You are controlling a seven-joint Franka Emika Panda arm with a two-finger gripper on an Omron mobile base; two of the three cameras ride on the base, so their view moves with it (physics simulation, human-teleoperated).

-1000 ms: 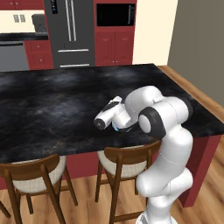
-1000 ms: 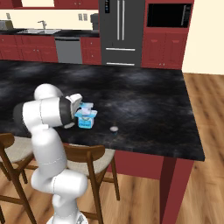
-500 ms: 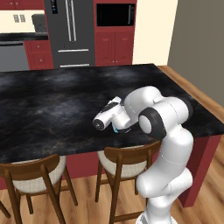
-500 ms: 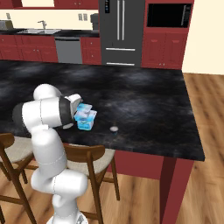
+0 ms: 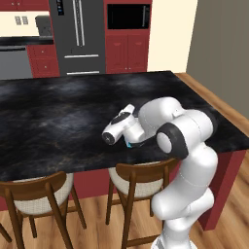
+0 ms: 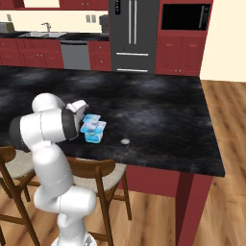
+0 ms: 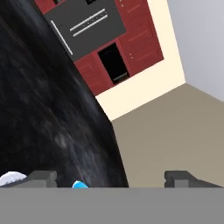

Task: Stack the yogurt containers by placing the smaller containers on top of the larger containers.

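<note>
Claw [image 7: 109, 177] spread wide, gripping nothing, close above small yogurt cup [image 6: 90, 128] perched on larger yogurt tub [image 6: 94, 134] near counter [image 6: 158, 115] front edge. Careless retreat risks toppling the stack.

On the black counter [image 6: 158, 105] stand two light-blue yogurt containers: one larger tub [image 6: 95, 135] and one smaller cup [image 6: 92, 119] right above it. One tiny whitish disc [image 6: 125, 141] lies nearby. Two wooden stools [image 5: 141, 176] stand at the counter's near edge. One fridge [image 6: 134, 33], one microwave [image 6: 185, 17] and one dishwasher [image 6: 76, 55] line the back.
</note>
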